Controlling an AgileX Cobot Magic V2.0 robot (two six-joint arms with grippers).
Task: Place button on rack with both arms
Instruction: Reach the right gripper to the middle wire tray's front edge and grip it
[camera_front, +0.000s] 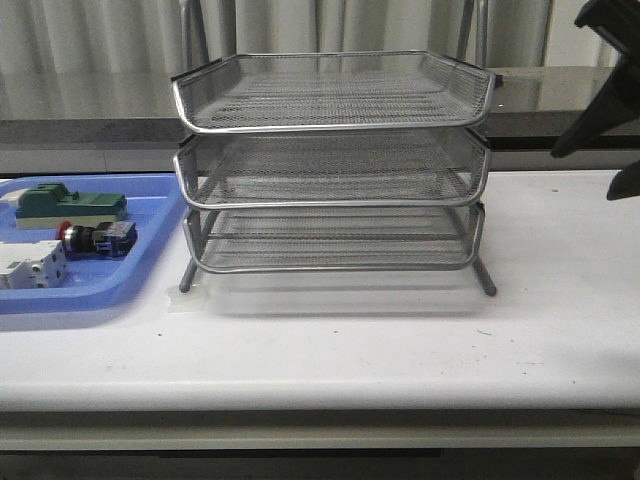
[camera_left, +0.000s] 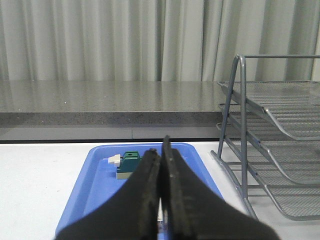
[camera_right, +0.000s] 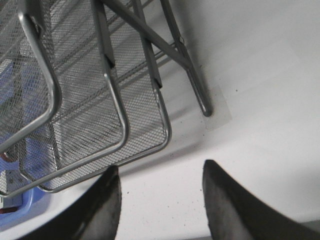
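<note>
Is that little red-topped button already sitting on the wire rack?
No, the button lies in the blue tray left of the rack, whose three tiers hold nothing.

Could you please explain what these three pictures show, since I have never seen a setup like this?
This is a two-armed robot at a white table. One picture looks forward over the table; the other two come from cameras on each wrist.

In the middle stands a three-tier silver wire-mesh rack. To its left lies a flat blue plastic tray holding a small push-button with a red head and blue rear block, a green-topped block and a white block.

The left hand is shut and holds nothing, above the tray. The right hand is open and empty, over the table near the rack's corner.
</note>
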